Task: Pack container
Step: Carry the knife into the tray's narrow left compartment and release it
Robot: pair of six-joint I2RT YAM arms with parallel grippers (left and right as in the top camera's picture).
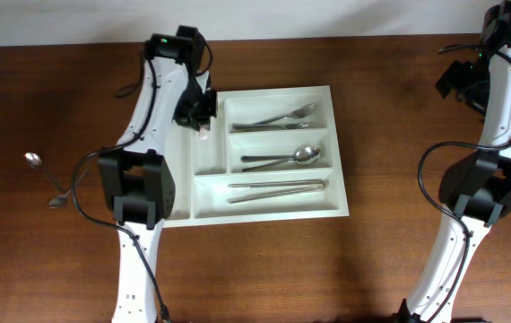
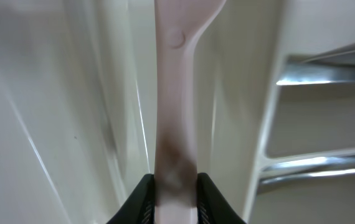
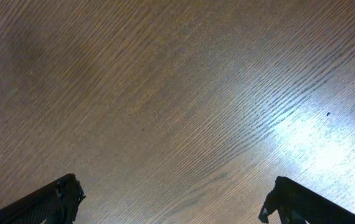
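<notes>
- The container (image 1: 264, 213), a white cutlery tray, lies on the tabletop (image 1: 390, 135). It is directly under the left gripper (image 1: 203, 124) and well apart from the right gripper (image 3: 174, 202).
- The right gripper hangs over bare wood near the far right corner, with its fingers spread wide and nothing between them.
- The left gripper is clamped on a pale plastic utensil (image 2: 174, 93), which points down into the narrow compartment below it. Whether its tip touches the tray floor cannot be told.
- Two long metal pieces (image 1: 278, 188) lie in the long compartment nearest the arm bases, on the near side of the left gripper.
- The forks (image 1: 282, 118) lie in the long compartment just right of the left gripper.
- A spoon (image 1: 293, 157) lies in the middle long compartment.
- A loose spoon (image 1: 33, 160) lies on the tabletop, well to the left of the left gripper.
</notes>
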